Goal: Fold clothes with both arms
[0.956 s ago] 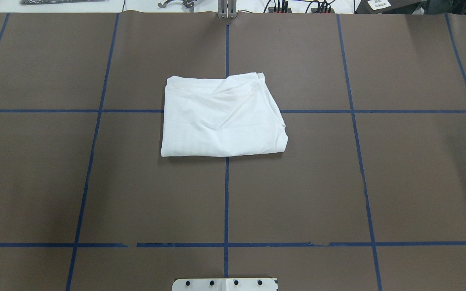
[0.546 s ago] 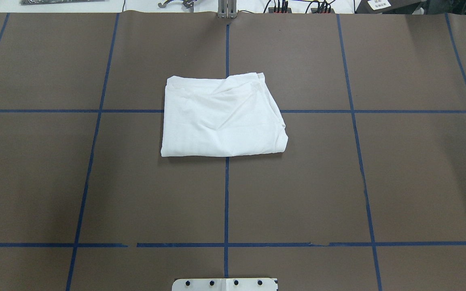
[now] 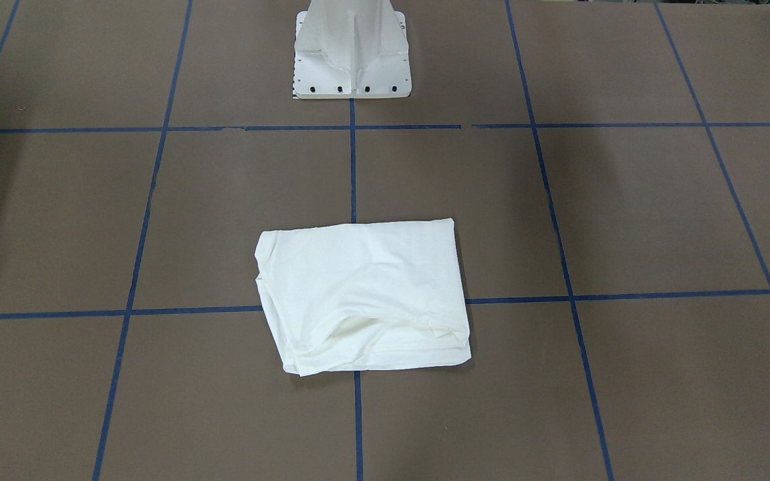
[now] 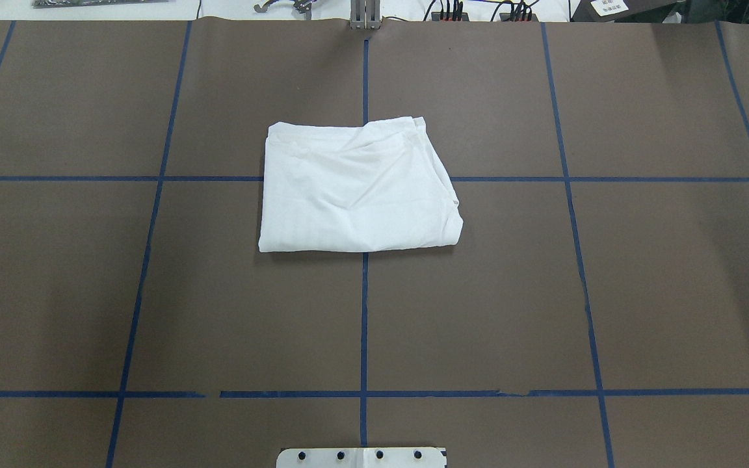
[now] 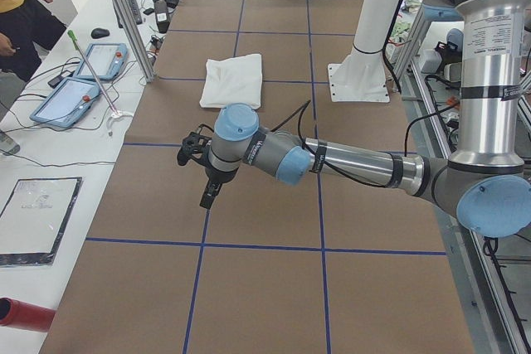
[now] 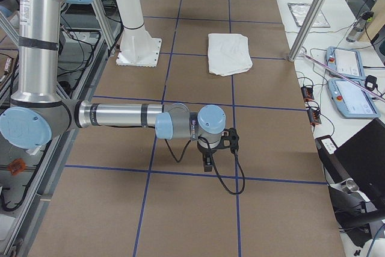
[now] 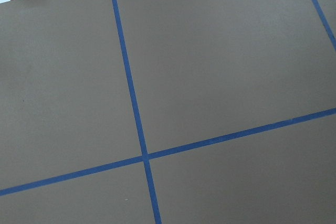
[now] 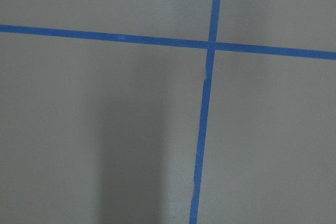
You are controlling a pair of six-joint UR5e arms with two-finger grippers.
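Note:
The white shirt (image 4: pixel 355 188) lies folded into a compact rectangle at the middle of the brown table, with no print or collar showing. It also shows in the front view (image 3: pixel 361 294), the left side view (image 5: pixel 234 80) and the right side view (image 6: pixel 228 53). My left gripper (image 5: pixel 207 196) hangs over bare table far from the shirt, toward the table's left end. My right gripper (image 6: pixel 207 164) hangs over bare table toward the right end. Both show only in the side views, so I cannot tell whether they are open or shut. Neither touches the shirt.
The white pedestal base (image 3: pixel 351 50) stands at the robot's edge of the table (image 4: pixel 153 292), which is marked with blue tape lines. Tablets (image 5: pixel 79 80) and cables lie on the side bench, where a person (image 5: pixel 21 6) stands. A red tube (image 5: pixel 25 314) lies at the near left end.

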